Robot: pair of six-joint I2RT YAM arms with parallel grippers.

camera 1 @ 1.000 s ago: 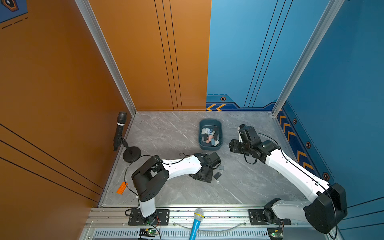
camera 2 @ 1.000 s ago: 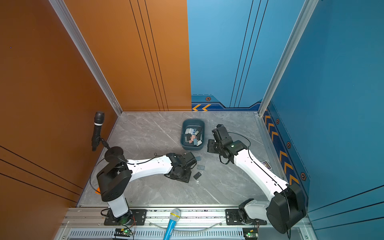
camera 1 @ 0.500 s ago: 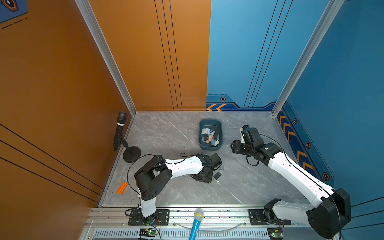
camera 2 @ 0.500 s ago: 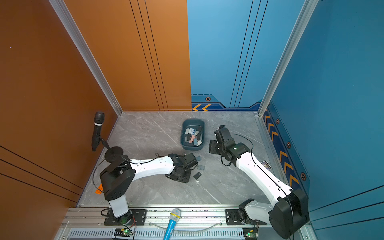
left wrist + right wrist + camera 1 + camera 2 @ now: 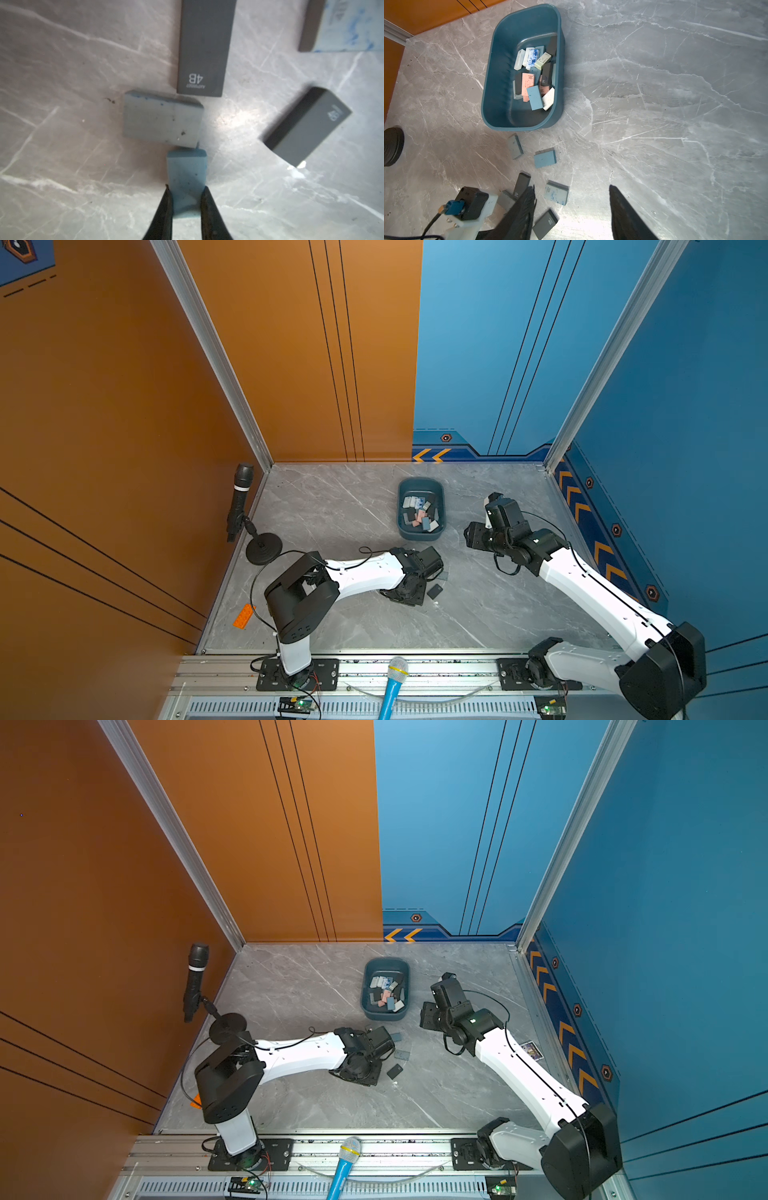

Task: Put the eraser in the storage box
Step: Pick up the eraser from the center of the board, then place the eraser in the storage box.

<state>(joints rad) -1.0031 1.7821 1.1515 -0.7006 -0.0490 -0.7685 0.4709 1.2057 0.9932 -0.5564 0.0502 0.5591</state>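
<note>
In the left wrist view my left gripper [image 5: 187,187] is shut on a blue eraser [image 5: 187,166] that lies on the marble floor. Just beyond it are a grey-blue eraser [image 5: 162,118] and two dark 4B erasers [image 5: 204,47] [image 5: 307,128]. In both top views this gripper [image 5: 405,593] points down, in front of the storage box [image 5: 420,485] [image 5: 386,961]. The teal box [image 5: 500,62] holds several erasers. My right gripper [image 5: 572,187] hangs open and empty to the right of the box [image 5: 473,533].
Loose erasers lie between the box and my left arm: a grey-blue one [image 5: 515,146], a blue one [image 5: 545,159] and a speckled one [image 5: 556,192]. A black microphone on a stand [image 5: 239,506] is at the left wall, with an orange brick [image 5: 243,616] nearer the front.
My left gripper has closed on the blue eraser. The right arm has shifted only slightly and its jaws stay the same width.
</note>
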